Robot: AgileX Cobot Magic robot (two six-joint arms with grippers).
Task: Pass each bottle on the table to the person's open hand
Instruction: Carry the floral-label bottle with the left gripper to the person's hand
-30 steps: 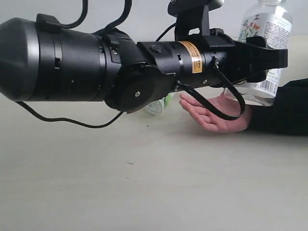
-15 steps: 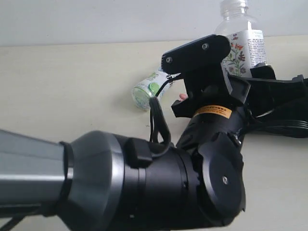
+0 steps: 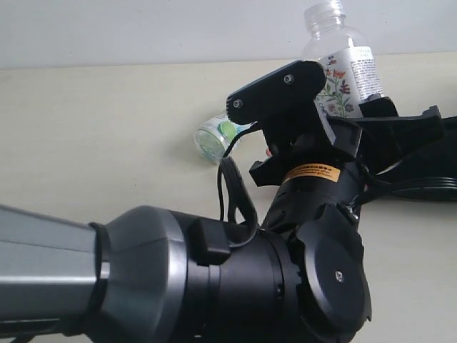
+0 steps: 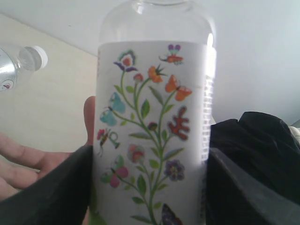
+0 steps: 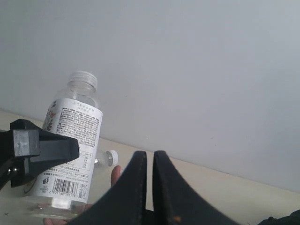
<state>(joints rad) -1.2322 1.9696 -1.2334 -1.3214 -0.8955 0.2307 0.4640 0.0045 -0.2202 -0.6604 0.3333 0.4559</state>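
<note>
My left gripper [image 4: 150,187] is shut on a clear bottle with a white flower-print label [image 4: 154,131]. In the exterior view this bottle [image 3: 343,71] stands slightly tilted, its cap on and in sight, above the black fingers [image 3: 378,111]. The person's open hand [image 4: 28,159] lies palm up just behind and beneath it, thumb tip [image 5: 115,176] showing. A green-labelled bottle [image 3: 218,136] lies on the table [image 3: 107,128]. A white-capped bottle [image 4: 18,63] lies beyond the hand. My right gripper [image 5: 150,161] is shut and empty, off to the side.
My left arm's thick black body [image 3: 214,286] fills the exterior view's foreground and hides the table in front of it. The person's black sleeve [image 4: 258,136] rests on the right. A pale wall [image 5: 187,70] stands behind the table.
The left arm has swung round to fill the lower exterior view. The held bottle has drifted left and slightly down over the hand and tilts more. The grip is unchanged.
</note>
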